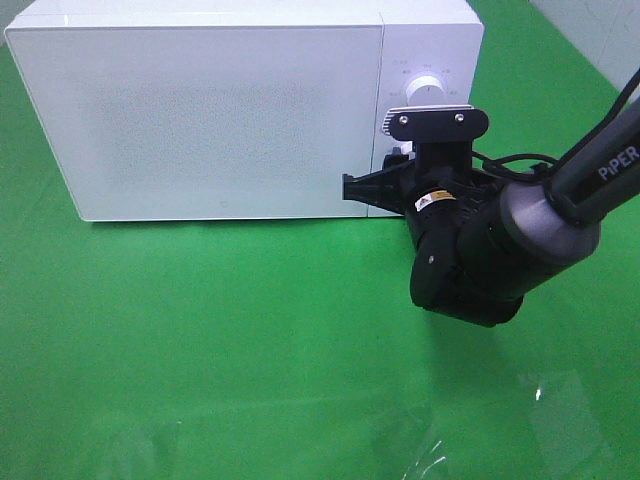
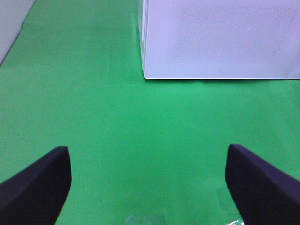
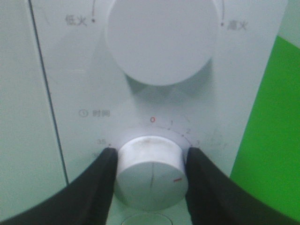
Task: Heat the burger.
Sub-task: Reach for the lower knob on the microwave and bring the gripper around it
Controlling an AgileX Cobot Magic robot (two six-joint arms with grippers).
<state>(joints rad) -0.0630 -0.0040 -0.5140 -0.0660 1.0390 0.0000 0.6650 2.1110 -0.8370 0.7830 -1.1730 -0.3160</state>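
The burger is hidden from every view. The white microwave (image 1: 200, 110) stands at the back of the green cloth with its door closed. My right gripper (image 3: 151, 154) is shut on the lower timer knob (image 3: 150, 180) of the control panel, one black finger (image 3: 93, 187) on each side of it. A red mark on the knob's face points off to the side, past the dial's small numbers. In the high view the right gripper (image 1: 385, 185) presses against the panel under the upper knob (image 1: 427, 88). My left gripper (image 2: 146, 150) is open and empty over bare cloth, facing the microwave (image 2: 220, 42).
The large upper knob (image 3: 159, 37) sits just above the timer knob. The green cloth (image 1: 250, 340) covers the table in front of the microwave. A patch of crinkled clear film (image 1: 430, 455) lies near the front edge. A pale surface (image 1: 595, 30) borders the cloth at the back right.
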